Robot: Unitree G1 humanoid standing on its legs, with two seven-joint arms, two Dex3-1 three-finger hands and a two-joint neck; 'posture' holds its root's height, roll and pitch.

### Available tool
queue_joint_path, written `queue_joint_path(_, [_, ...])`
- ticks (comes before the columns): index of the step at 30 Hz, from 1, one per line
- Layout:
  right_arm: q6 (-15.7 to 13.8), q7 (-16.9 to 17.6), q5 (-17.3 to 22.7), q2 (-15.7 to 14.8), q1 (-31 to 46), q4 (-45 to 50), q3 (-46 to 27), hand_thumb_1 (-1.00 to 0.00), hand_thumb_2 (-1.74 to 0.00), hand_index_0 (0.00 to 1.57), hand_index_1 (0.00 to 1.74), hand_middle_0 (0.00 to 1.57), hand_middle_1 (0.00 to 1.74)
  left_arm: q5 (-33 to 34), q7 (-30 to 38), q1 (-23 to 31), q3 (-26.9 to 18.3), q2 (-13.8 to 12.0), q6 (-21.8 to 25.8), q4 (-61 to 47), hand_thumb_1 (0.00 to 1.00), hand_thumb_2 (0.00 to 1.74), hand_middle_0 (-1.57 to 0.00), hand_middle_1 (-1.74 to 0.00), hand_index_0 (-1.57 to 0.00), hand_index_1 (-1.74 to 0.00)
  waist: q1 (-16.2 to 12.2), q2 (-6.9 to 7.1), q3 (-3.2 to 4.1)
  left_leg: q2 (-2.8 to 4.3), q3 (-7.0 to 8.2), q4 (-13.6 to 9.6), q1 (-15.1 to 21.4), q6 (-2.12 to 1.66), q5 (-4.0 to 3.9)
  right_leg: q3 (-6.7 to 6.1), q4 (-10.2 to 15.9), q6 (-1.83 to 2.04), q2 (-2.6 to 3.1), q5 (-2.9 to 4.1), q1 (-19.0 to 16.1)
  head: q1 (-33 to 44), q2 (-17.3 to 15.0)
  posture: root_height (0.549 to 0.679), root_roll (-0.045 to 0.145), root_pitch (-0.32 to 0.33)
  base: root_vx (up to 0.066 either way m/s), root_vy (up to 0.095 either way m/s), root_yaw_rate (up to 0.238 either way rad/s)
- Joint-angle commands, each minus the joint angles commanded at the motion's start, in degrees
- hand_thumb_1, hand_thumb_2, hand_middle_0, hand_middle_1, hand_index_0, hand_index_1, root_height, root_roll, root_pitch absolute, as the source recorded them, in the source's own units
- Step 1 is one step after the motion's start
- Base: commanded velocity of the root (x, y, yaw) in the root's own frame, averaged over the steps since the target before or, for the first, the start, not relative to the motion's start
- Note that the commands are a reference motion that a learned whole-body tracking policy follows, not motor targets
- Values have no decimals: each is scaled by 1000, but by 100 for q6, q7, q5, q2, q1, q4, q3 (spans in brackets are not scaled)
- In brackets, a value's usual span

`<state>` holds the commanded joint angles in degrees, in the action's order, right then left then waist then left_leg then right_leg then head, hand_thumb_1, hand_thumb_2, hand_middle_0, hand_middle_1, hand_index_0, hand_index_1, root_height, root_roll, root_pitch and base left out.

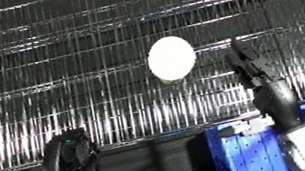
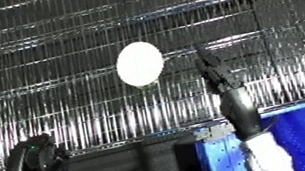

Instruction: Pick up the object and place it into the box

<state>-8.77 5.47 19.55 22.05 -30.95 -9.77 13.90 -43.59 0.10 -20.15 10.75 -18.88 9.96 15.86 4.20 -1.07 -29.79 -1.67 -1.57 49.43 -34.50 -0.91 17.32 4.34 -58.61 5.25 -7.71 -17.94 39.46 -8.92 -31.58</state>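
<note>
Right robot hand (image 1: 250, 69) is stretched out with straight fingers, holding nothing, tips just at 3 o'clock of the egg-shaped white object (image 1: 171, 58). That thing's plain, smooth, no writing, up in the air in front of the wire mesh (image 1: 60, 89). Left robot hand (image 1: 69, 156) is curled at 7 o'clock, empty. Blue bin (image 1: 242, 151) sits at 5 o'clock.

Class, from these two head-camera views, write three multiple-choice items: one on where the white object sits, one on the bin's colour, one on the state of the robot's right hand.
1. The white oval object is:
A. in the air in front of the wire mesh
B. inside the bin
C. in the left hand

2. The bin is:
A. red
B. blue
C. green

3. The right hand is:
A. curled round the object
B. out of view
C. stretched out straight beside the object

Answers: 1 A, it is up in front of the wire grid; 2 B, its wall shows blue; 3 C, the straight fingers reach up to the object's right, holding nothing.
</note>
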Motion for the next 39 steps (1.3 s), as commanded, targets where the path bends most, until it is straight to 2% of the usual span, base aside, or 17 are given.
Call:
queue_joint_path(12, [29,201,46,59,-723,-362,151,0,0,0,0,0,0,-145,59,-247,182,20,79,59,1000,1740,-1570,-1740,-1570,-1740,46,-115,0,-90,42,217,-347,40,73,-18,-175,-49,-1,-8,351,-320,374,598,40,66,4,29,22])
queue_joint_path(22, [115,59,76,272,-1183,-787,284,0,0,0,0,0,0,-223,141,-346,224,-6,135,-24,1000,1740,-1570,-1740,-1570,-1740,140,-193,0,-143,56,389,-692,85,88,5,-324,-82,10,2,693,-539,640,593,39,98,-5,21,22])
queue_joint_path(32, [46,-47,59,409,-1774,-1419,648,0,0,0,0,0,0,-358,291,-463,308,-76,276,-183,1000,1740,-1570,-1740,-1570,-1740,292,-300,0,-222,42,581,-1032,122,115,60,-456,-123,3,-15,1001,-843,894,586,39,130,-11,13,39])
queue_joint_path(39, [36,-80,101,440,-2214,-1674,795,0,0,0,0,0,0,-456,354,-443,368,-100,329,-319,1000,1740,-1570,-1740,-1570,-1740,397,-376,0,-281,41,647,-1196,142,104,112,-526,-175,17,-53,1136,-1071,976,584,41,146,4,21,36])
